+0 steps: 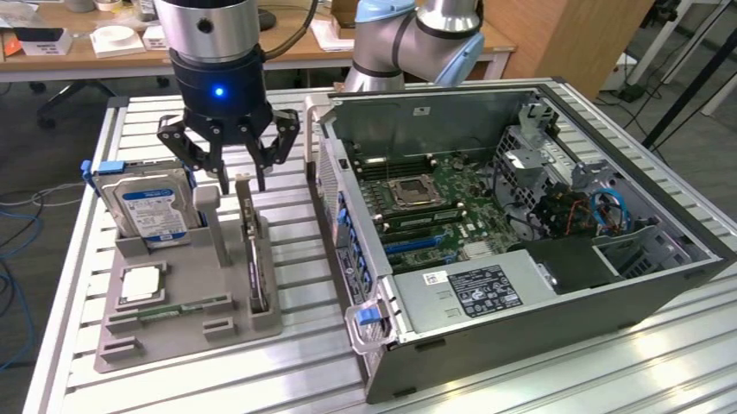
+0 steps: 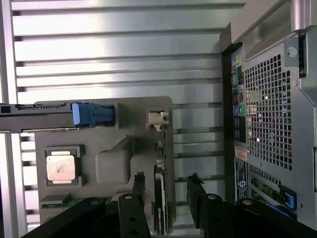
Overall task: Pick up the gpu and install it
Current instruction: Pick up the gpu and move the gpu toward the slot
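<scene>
Two cameras are covering one bench, one wide and one close.

The exterior camera is looking down at an angle from the near side of the slatted table [image 1: 288, 379], facing the arm's base and the desks beyond, with the grey parts holder [image 1: 185, 326] on the exterior view's left and the open computer case [image 1: 519, 345] on its right. The wrist camera is looking straight down from close above the holder [image 2: 130, 141], with the gripper [image 2: 167, 191] in shot. Both are sharing the holder, the gpu [image 1: 255, 250] [image 2: 161, 203], the hard drive [image 1: 148, 207] [image 2: 44, 116] and the case's rear panel [image 2: 267, 114].

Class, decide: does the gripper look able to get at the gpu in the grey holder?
Probably yes: the open gripper hangs just above the gpu, whose top edge stands bare in the holder, apart from the hard drive.
</scene>
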